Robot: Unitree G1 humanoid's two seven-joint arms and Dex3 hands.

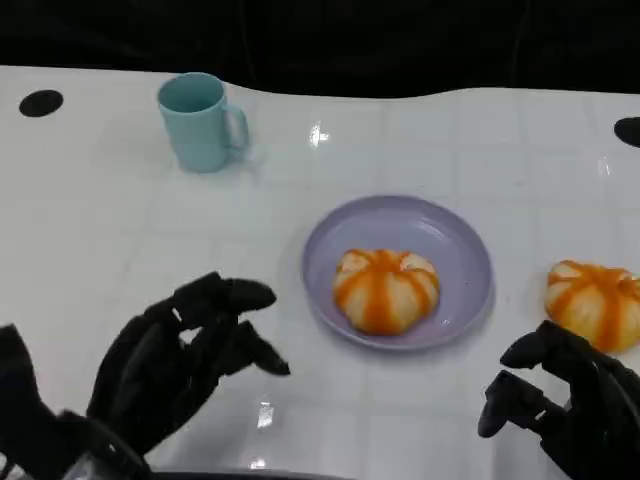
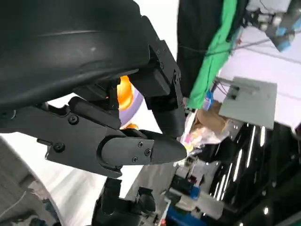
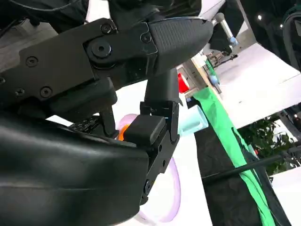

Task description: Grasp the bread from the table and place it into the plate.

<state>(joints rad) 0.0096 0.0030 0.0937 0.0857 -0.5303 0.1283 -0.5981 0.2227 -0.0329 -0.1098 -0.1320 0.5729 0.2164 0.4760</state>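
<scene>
A lavender plate (image 1: 455,245) lies at the table's middle with one orange-striped bread bun (image 1: 385,290) on it. A second bun (image 1: 595,303) sits on the bare table at the right, beside the plate. My right hand (image 1: 560,400) hovers just in front of that bun, fingers apart and holding nothing. My left hand (image 1: 185,355) is at the lower left, left of the plate, fingers spread and empty. The left wrist view shows a sliver of bun (image 2: 124,92) and plate (image 2: 135,106) past the fingers (image 2: 141,148). The plate's rim (image 3: 175,188) appears in the right wrist view.
A teal mug (image 1: 202,122) stands at the back left; the right wrist view shows the mug (image 3: 195,120) too. Two dark round holes (image 1: 40,102) (image 1: 628,130) mark the table's far corners. The table's far edge meets a dark background.
</scene>
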